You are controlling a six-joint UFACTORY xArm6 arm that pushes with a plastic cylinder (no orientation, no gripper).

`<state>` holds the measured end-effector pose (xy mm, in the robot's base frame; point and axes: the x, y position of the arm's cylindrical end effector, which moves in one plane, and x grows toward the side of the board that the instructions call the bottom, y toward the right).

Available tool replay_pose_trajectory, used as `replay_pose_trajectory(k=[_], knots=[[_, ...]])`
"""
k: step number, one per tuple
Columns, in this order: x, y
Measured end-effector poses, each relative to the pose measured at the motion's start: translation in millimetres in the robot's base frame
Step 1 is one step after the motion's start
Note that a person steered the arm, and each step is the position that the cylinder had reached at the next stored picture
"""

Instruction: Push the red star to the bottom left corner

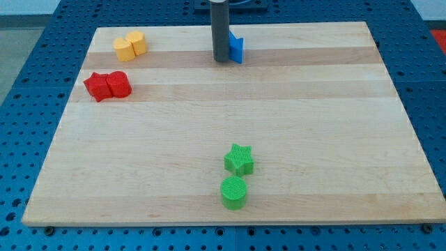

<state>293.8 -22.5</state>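
Note:
The red star [97, 86] lies at the view's left side of the wooden board [230, 202], touching a red cylinder [119, 84] on its right. My tip [221, 61] stands near the view's top centre, right against the left side of a blue block [236, 49] whose shape I cannot make out. The tip is far to the right of and a little above the red star. The board's bottom left corner [35, 215] lies well below the star.
Two yellow blocks [130, 46] sit together at the top left, above the red pair. A green star [239, 160] and a green cylinder [234, 192] sit near the bottom centre. A blue pegboard surface [28, 84] surrounds the board.

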Motion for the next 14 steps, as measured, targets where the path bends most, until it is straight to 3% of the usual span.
replay_pose_trajectory(k=[2,10,12,14], knots=[[33,-90],[36,-154],[56,-203],[55,-215]])
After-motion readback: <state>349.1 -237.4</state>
